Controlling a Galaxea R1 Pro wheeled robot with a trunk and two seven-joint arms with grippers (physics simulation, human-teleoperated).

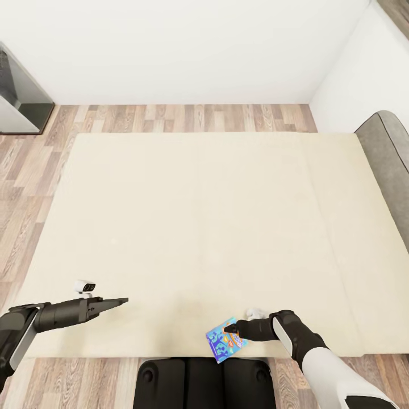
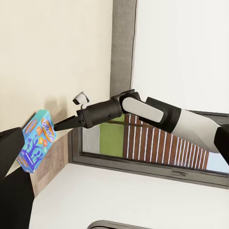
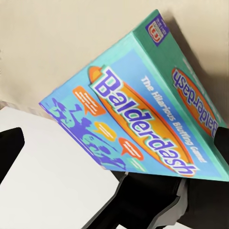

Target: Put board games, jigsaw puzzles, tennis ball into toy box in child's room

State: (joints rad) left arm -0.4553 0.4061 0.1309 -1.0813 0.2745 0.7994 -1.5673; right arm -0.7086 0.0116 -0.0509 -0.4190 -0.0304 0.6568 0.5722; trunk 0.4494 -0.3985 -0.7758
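Right end effector (image 1: 232,328) gripping blue board game (image 1: 222,342), seemingly lifted off bed (image 1: 199,216).

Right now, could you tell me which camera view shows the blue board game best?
The right wrist view: the blue board game is close, its Balderdash lettering readable. The head view shows it small at the right gripper; the left wrist view shows it small and tilted.

blue board game (image 1: 225,339) with orange marks and teal edges; plain cream bed (image 1: 199,227).

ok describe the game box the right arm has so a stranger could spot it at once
Find the big cream bed, then its near edge by the robot. The right gripper holds a flat blue board game, the one colourful thing on the plain mattress, lettered Balderdash on orange.
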